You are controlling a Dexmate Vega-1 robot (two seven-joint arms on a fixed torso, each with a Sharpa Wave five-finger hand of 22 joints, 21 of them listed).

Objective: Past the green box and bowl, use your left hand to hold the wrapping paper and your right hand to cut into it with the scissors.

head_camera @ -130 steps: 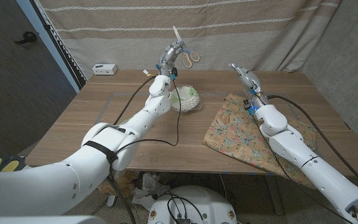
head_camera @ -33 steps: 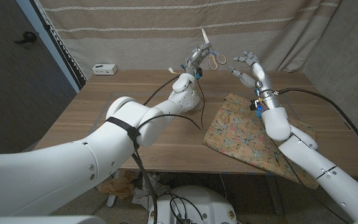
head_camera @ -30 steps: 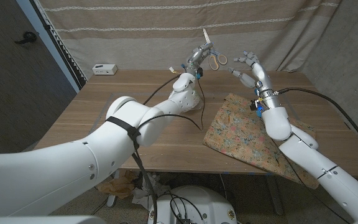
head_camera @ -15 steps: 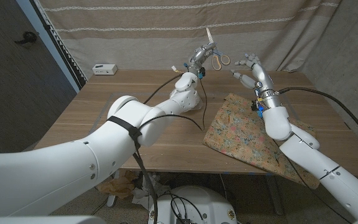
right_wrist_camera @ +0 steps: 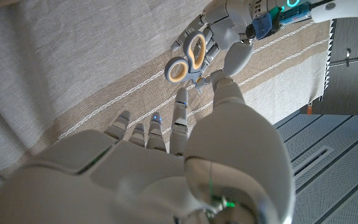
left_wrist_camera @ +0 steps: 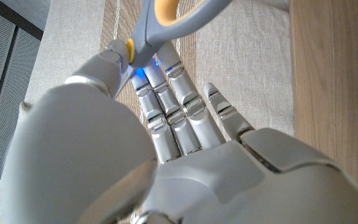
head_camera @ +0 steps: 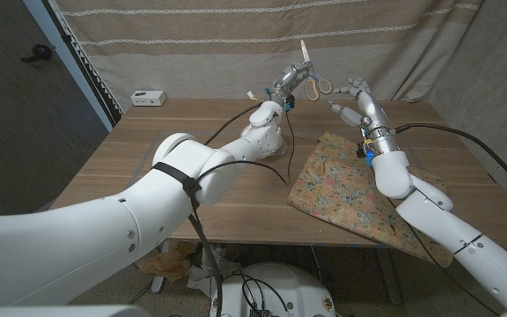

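Holding the scissors (head_camera: 310,75) up in the air, our left hand (head_camera: 284,86) sits above the far edge of the desk (head_camera: 148,167), its thumb and fingertips pinching them near the pivot while the blades point upward against the striped curtain (head_camera: 192,44). From the left wrist view we see an orange-lined handle loop right at the tips of that hand's fingers. Our right hand (head_camera: 352,95) hovers just beside the scissors, on the side away from the left arm, with its fingers (right_wrist_camera: 182,112) spread wide and holding nothing; from the right wrist view we see the two orange loops of the scissors a short way beyond those fingertips, not touching them. We find the flowered wrapping paper (head_camera: 359,189) lying on the desk below the right forearm, well below the scissors, with neither hand on it. A white bowl (head_camera: 271,145) shows partly behind the left forearm, beside the paper's far corner. A small white box (head_camera: 148,98) rests at the desk's far corner, well away from the scissors on the left arm's side.
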